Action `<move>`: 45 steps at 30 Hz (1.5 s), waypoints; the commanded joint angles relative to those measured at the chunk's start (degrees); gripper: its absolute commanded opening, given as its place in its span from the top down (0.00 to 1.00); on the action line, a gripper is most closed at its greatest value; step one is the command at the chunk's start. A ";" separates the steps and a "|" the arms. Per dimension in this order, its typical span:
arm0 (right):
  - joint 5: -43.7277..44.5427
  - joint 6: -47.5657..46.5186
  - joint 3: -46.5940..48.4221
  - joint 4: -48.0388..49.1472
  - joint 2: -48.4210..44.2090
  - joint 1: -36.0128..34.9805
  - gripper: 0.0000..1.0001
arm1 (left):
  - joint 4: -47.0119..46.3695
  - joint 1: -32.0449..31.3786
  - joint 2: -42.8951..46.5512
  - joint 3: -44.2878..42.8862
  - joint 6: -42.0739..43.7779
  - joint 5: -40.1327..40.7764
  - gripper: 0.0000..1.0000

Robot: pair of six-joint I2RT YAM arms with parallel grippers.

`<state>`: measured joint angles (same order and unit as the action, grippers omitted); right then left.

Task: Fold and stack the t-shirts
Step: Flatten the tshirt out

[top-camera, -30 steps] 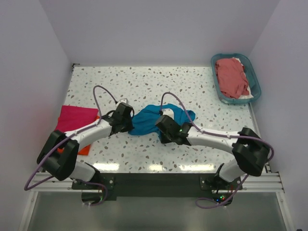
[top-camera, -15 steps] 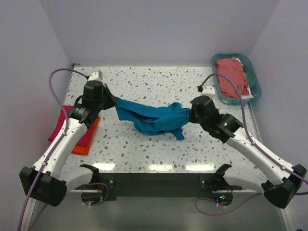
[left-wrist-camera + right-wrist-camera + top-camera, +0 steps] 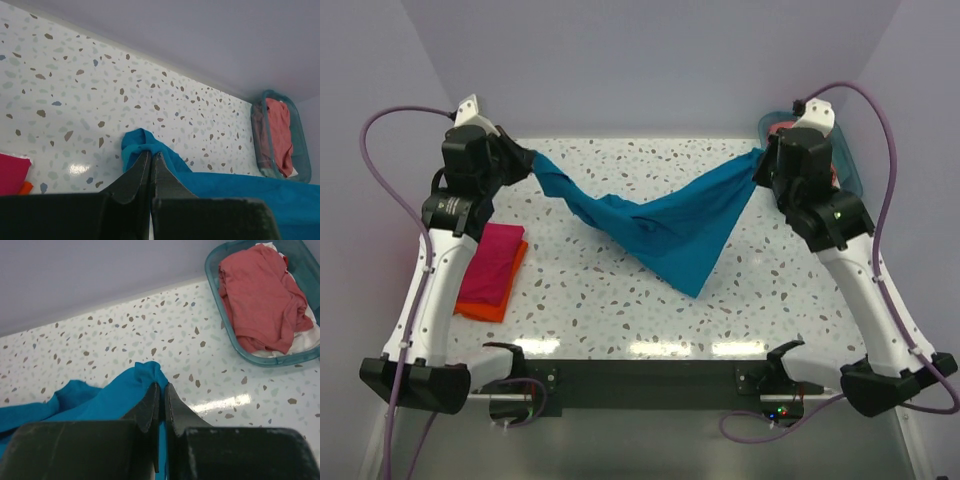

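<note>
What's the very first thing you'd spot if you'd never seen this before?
The teal blue t-shirt, stretched like a banner between the left pincer and the right pincer, sagging over the middle of the table. Next, the salmon-red t-shirt heaped in the basket at the far right, and the pink t-shirt folded on the orange t-shirt at the left.

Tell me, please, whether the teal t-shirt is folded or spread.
Spread, unfolded: the teal t-shirt hangs stretched between the left gripper and right gripper.
</note>
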<state>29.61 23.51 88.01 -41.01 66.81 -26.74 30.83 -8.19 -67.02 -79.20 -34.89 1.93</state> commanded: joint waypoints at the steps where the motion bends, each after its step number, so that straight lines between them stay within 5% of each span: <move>1: -5.42 -3.56 6.54 2.17 6.22 6.78 1.00 | -2.79 3.95 -3.63 -4.90 -0.52 -6.05 1.00; 6: -10.61 -2.50 12.19 1.11 11.50 13.63 1.00 | -3.15 5.02 -3.38 -7.02 -0.96 -7.30 1.00; 16: -11.76 -3.55 18.41 -0.64 8.25 15.67 1.00 | -1.04 5.20 4.97 -11.06 1.67 -6.68 1.00; 25: -28.62 -4.17 36.69 1.46 27.66 16.63 1.00 | -12.71 6.51 -3.97 -13.78 0.09 -5.88 1.00; 30: -34.26 -3.64 52.14 4.71 37.77 16.72 1.00 | -19.14 13.00 -16.89 -29.99 -1.49 -13.52 1.00; 36: -37.07 -0.93 54.38 9.63 39.28 17.95 1.00 | -18.08 17.41 -24.21 -49.11 -2.90 -19.42 1.00; 40: -41.72 2.85 51.31 10.07 38.93 21.46 1.00 | -19.66 17.59 -16.95 -42.56 -2.72 -20.83 1.00; 45: -49.64 6.29 43.32 8.50 39.19 26.56 1.00 | -24.15 17.59 -3.84 -17.34 -3.77 -18.37 1.00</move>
<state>-14.06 26.72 134.32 -33.56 107.26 -2.52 11.33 9.26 -76.05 -104.97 -37.32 -16.25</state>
